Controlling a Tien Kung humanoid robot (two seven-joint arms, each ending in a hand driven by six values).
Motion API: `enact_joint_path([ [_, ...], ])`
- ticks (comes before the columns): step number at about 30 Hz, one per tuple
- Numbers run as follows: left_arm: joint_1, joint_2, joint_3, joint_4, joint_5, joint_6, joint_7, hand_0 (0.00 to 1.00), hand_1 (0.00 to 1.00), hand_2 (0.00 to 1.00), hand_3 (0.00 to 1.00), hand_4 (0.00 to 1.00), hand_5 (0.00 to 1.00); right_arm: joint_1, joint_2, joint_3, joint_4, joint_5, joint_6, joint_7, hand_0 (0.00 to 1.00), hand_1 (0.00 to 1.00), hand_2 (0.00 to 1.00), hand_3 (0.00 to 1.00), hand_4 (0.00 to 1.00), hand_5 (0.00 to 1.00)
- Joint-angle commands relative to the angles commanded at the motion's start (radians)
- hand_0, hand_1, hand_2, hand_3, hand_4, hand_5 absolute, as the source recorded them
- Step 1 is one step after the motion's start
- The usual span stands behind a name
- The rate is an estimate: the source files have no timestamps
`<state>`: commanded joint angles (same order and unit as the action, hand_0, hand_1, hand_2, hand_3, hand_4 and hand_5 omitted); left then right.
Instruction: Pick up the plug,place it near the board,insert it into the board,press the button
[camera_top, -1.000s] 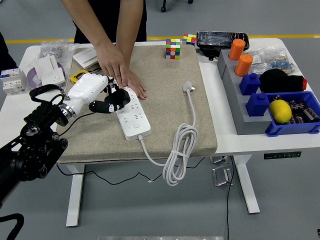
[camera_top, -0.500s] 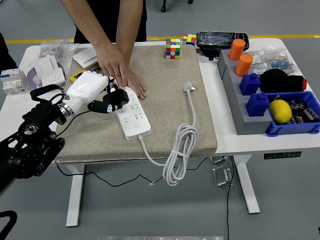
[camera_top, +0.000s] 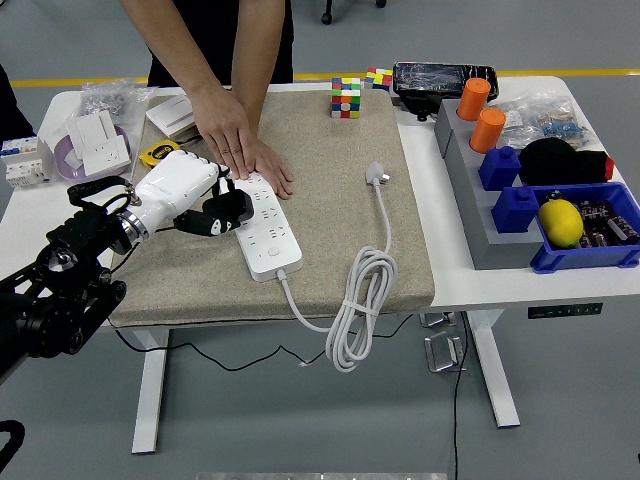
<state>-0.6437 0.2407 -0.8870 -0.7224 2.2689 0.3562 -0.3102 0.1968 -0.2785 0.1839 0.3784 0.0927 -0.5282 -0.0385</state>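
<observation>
The white power strip (camera_top: 268, 235) lies on a beige mat (camera_top: 330, 130). Its white plug (camera_top: 376, 175) lies apart on the mat to the right, with the cable coiled (camera_top: 355, 300) over the table's near edge. My left hand (camera_top: 222, 212), white with black fingers, rests at the strip's far left side with the fingers curled and touching the strip's edge; it holds a black plug. A person's two hands (camera_top: 262, 165) press flat on the strip's far end, just beyond my fingers. My right arm is out of view.
A Rubik's cube (camera_top: 346, 97) stands at the mat's far edge. A grey stand with orange cylinders (camera_top: 474, 98) and blue blocks, and a blue bin (camera_top: 600, 250) with a lemon (camera_top: 561, 222), fill the right side. White socket parts (camera_top: 95, 140) and a yellow tape measure (camera_top: 158, 152) lie far left.
My left hand's fingers have curled in more and shifted slightly toward the near left along the strip. The person's hands, the white plug and the cable have not moved.
</observation>
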Motion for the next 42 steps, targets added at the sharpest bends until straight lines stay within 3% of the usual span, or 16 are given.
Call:
enact_joint_path([
  [42,-0.003,0.0,0.033,0.025,0.0,0.005,0.005,0.488,0.453,0.308,0.372,0.479,0.108,0.001,-0.003,-0.002,0.001,0.0,0.0,0.001,0.816,0.77,0.744,0.752,0.998,0.998],
])
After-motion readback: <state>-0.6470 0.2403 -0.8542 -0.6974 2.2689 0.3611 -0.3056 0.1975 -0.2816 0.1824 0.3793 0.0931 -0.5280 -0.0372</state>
